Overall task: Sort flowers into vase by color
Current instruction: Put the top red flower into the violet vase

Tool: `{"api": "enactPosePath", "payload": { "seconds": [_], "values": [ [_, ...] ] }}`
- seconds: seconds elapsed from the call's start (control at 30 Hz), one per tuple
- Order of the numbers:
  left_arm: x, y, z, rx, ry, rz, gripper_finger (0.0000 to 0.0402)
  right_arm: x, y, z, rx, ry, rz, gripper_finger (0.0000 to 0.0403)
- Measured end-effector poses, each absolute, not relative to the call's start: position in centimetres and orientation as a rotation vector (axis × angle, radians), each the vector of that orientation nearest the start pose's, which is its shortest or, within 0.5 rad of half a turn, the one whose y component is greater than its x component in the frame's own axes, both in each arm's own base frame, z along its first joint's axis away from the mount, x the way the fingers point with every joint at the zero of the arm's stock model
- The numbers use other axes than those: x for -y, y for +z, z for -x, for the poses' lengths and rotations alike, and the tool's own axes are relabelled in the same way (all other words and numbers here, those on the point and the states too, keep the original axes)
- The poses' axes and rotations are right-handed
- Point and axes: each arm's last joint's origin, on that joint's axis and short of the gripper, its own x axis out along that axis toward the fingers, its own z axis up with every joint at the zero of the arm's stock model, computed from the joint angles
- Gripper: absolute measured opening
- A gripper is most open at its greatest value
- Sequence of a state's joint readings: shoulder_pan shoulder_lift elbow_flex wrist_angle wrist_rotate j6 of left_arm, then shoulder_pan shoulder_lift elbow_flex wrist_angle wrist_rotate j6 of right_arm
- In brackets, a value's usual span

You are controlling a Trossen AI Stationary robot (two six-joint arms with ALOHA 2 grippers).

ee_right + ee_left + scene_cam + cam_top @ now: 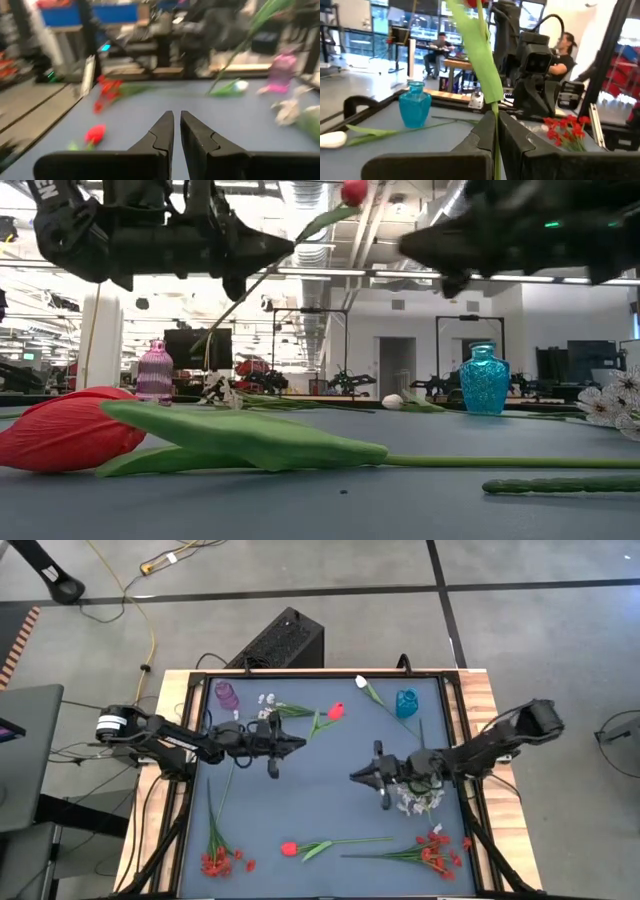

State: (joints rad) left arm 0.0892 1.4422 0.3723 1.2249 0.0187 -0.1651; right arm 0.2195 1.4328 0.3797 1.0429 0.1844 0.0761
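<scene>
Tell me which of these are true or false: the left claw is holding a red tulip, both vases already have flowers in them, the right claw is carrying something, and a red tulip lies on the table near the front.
1. The left gripper holds a red tulip by its stem. True.
2. Both vases already hold flowers. False: the pink vase and the blue vase each stand with nothing in them.
3. The right gripper is carrying something. False: its fingers are slightly open with nothing between them.
4. Another red tulip lies flat on the table near the front edge. True.
</scene>
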Motion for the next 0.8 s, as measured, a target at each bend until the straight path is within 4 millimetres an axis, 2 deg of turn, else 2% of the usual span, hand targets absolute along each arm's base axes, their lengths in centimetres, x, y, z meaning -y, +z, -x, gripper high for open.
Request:
{"api": "enactPosePath", "payload": {
  "seconds": [0.17, 0.27, 0.37, 0.47, 0.57, 0.8],
  "values": [
    [-1.4, 20.1, -25.5, 0.193, 0.026, 0.151, 0.0000, -3.9, 17.8, -29.9, 0.010, -0.014, -0.011, 0.0080],
    [-1.0, 20.2, -25.6, 0.194, 0.014, 0.133, 0.0000, -3.7, 18.1, -32.7, 0.026, 0.023, 0.005, 0.0116],
    [-0.8, 20.2, -25.6, 0.190, 0.007, 0.136, 0.0000, -3.0, 18.3, -34.5, 0.034, 0.007, 0.005, 0.0167],
    [-0.5, 20.3, -25.6, 0.198, 0.007, 0.139, 0.0000, -2.3, 18.4, -35.8, 0.046, -0.003, -0.008, 0.0215],
    [-0.3, 20.4, -25.6, 0.206, 0.002, 0.136, 0.0000, -2.0, 18.6, -36.8, 0.066, 0.005, -0.020, 0.0246],
    [-0.1, 20.4, -25.6, 0.208, -0.001, 0.130, 0.0000, -2.1, 19.5, -37.9, 0.104, 0.028, -0.015, 0.0249]
  ]
}}
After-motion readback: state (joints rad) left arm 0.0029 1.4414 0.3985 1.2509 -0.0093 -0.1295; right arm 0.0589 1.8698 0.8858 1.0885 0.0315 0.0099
